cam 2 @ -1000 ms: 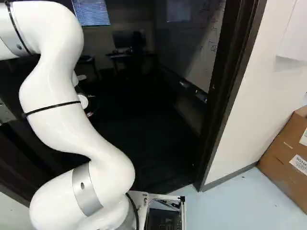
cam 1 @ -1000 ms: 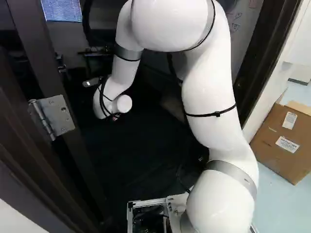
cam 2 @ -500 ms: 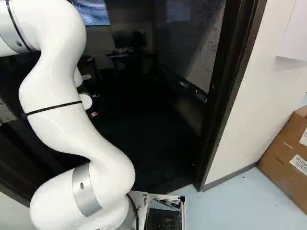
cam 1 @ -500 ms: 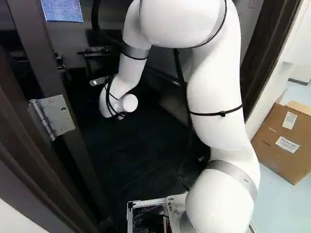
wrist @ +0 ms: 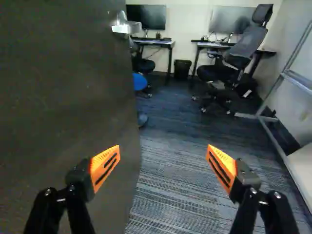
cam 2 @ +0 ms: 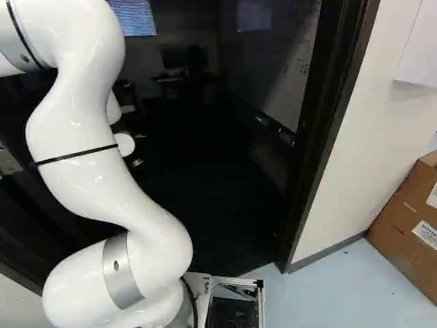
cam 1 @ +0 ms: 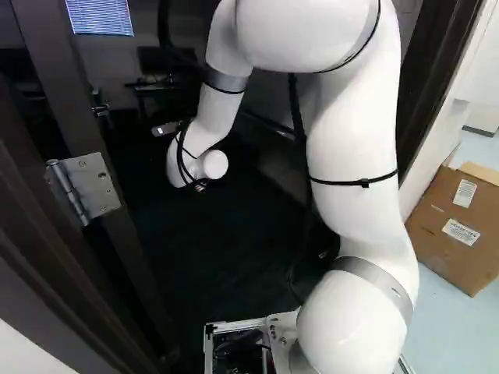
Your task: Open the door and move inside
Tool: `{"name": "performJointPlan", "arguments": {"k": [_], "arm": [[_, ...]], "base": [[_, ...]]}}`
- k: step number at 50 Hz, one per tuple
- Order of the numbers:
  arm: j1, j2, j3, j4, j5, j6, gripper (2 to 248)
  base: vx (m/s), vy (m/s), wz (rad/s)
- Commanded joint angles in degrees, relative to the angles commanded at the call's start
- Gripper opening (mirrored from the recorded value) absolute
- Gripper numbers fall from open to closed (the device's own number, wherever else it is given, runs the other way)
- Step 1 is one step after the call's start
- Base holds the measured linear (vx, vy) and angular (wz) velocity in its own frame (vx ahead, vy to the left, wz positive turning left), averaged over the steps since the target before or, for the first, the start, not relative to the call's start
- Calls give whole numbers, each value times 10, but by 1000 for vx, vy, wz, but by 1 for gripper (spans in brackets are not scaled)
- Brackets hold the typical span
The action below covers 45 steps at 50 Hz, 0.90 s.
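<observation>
The dark door (wrist: pixel 63 107) stands swung open in the wrist view, its face beside and beyond one finger, with a silver handle (wrist: pixel 126 26) near its far edge. My gripper (wrist: pixel 163 148) is open, with nothing between its fingers and carpeted floor ahead of it. Whether the near finger touches the door I cannot tell. A metal hinge (cam 1: pixel 97 185) shows at the left of the left base view. The arm's wrist end (cam 1: pixel 195 164) reaches through the doorway; the gripper itself does not stand out there against the dark room.
The door frame (cam 2: pixel 328 137) and white wall (cam 2: pixel 369 143) stand right of the arm. A cardboard box (cam 2: pixel 410 225) rests by that wall. Inside are desks with monitors (wrist: pixel 146 17), an office chair (wrist: pixel 234 58), a bin (wrist: pixel 182 69) and a metal frame (wrist: pixel 285 73) along the side wall.
In the left base view the arm's upper part and wrist end have shifted right. The base, hinge and door frame have not moved.
</observation>
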Motion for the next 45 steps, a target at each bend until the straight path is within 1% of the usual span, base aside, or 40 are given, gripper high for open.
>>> {"name": "performJointPlan", "arguments": {"k": [11, 22, 34, 45], "arm": [[-21, 24, 26, 2, 1, 0, 247], [-49, 55, 60, 5, 3, 0, 247], [-87, 98, 107, 8, 5, 0, 247], [-129, 144, 157, 12, 7, 0, 247]], "base": [[0, 0, 0], [0, 0, 0], [0, 0, 0], [0, 0, 0]]}}
